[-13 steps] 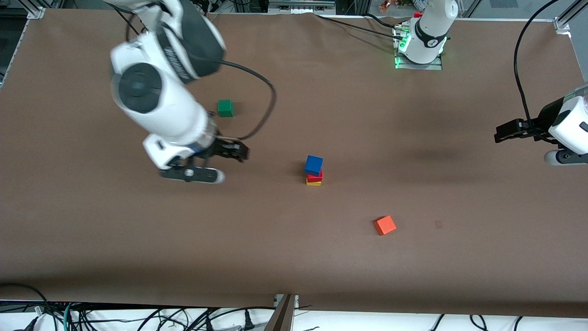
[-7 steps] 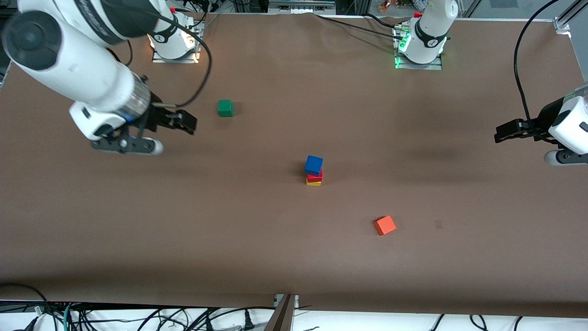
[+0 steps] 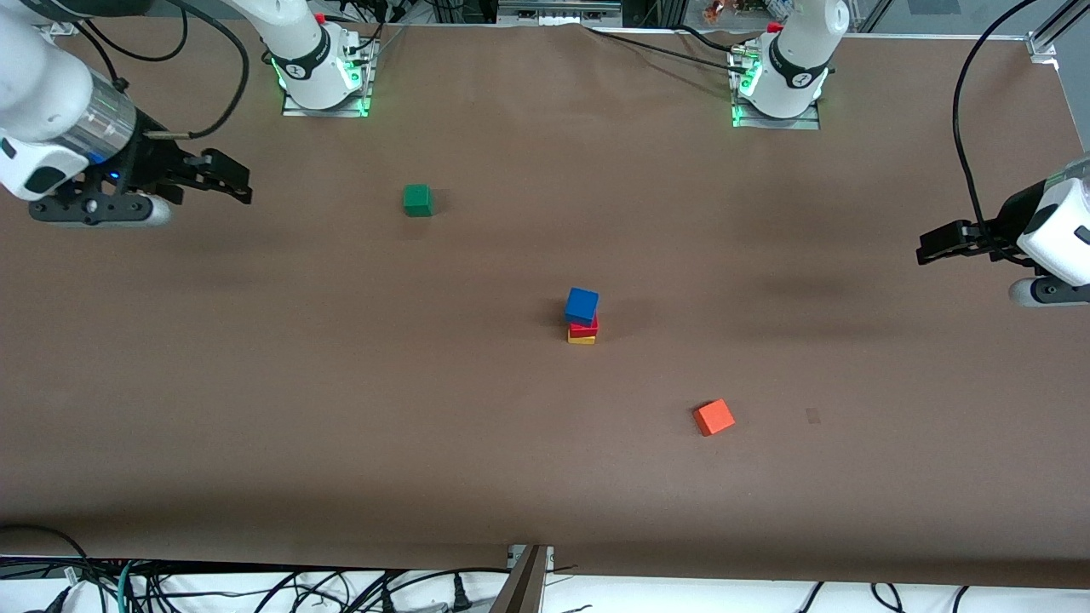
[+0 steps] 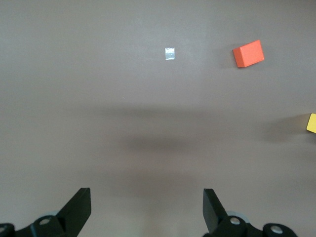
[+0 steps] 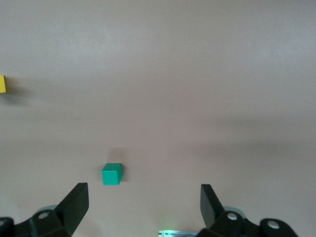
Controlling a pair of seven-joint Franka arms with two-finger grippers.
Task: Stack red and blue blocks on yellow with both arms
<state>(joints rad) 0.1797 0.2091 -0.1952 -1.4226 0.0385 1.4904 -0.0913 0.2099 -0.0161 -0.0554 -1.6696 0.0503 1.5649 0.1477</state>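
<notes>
Change since earlier frames: right gripper (image 3: 223, 177) has pulled away from the stack toward the right arm's end of the table; left gripper (image 3: 935, 245) and all cubes unchanged.
Stack: small matte royal-blue cube (image 3: 582, 305) on deep red cube (image 3: 584, 326) on bright-yellow cube (image 3: 582, 339), standing mid-table, nothing touching it. Blue cube sits slightly askew on the red.
Task status: judged complete as stacked.
Right gripper: fingers spread, empty, over bare brown table surface (image 3: 341, 409) well apart from the stack.
Left gripper: fingers apart, empty, waiting toward the left arm's end, well apart from the stack.
Other cubes: matte green cube (image 3: 417, 200) farther from the front camera than the stack; lighter orange cube (image 3: 714, 417) nearer than the stack.
Risk: the offset top cube could slide or topple the column if the table is jolted or an arm sweeps back low past it.
Writing: none legible; only a small pale patch (image 4: 170, 53) on the table.
</notes>
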